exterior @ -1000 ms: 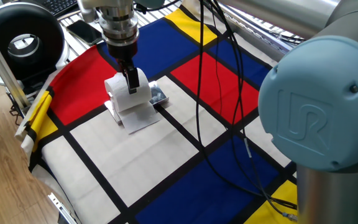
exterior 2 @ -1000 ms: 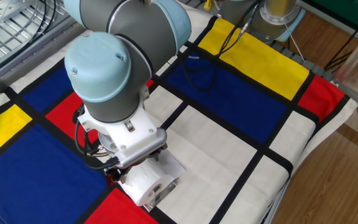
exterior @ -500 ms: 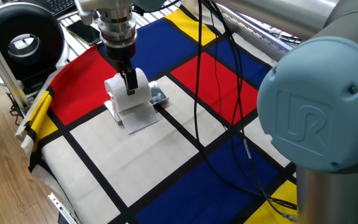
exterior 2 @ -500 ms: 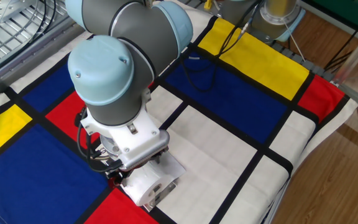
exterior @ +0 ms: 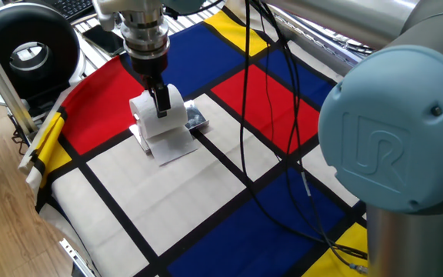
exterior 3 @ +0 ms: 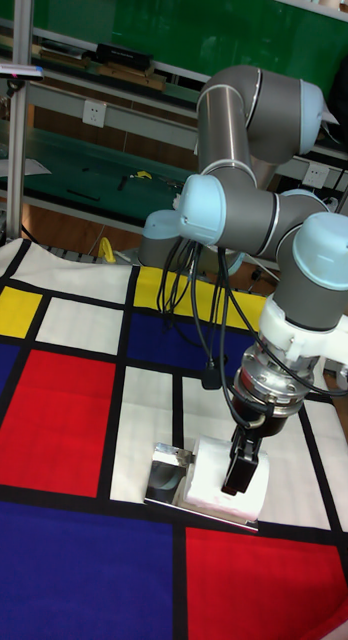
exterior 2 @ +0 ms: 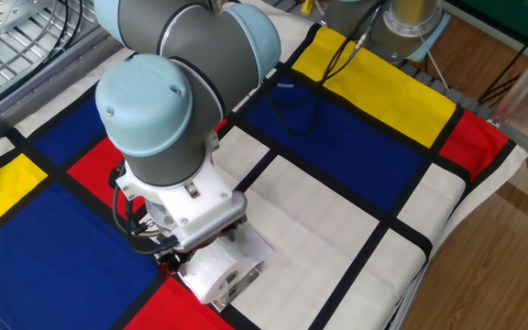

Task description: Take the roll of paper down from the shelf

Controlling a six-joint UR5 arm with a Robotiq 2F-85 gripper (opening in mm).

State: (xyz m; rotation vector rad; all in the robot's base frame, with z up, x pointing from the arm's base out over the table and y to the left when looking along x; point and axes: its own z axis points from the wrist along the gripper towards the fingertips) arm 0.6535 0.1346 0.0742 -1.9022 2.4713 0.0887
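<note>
The white roll of paper (exterior: 154, 117) lies on the small silvery shelf (exterior: 197, 118) on the checked cloth, its loose sheet (exterior: 172, 145) hanging down the front. My gripper (exterior: 161, 104) comes straight down onto the roll, one black finger pressed against its near side and the other hidden behind it. In the tall fixed view the gripper (exterior 3: 238, 470) clamps the roll (exterior 3: 212, 485), with the shelf (exterior 3: 166, 472) showing at its left. From the other fixed view the arm's wrist hides the fingers, and only the roll (exterior 2: 211, 272) shows beneath it.
A colour-block cloth (exterior: 206, 192) covers the table. A black round device (exterior: 28, 51) and a phone (exterior: 104, 37) lie past the far left edge. Black cables (exterior: 264, 154) hang across the cloth to the right of the roll.
Almost nothing differs; the wrist shifts only slightly over the roll, which stays on the shelf.
</note>
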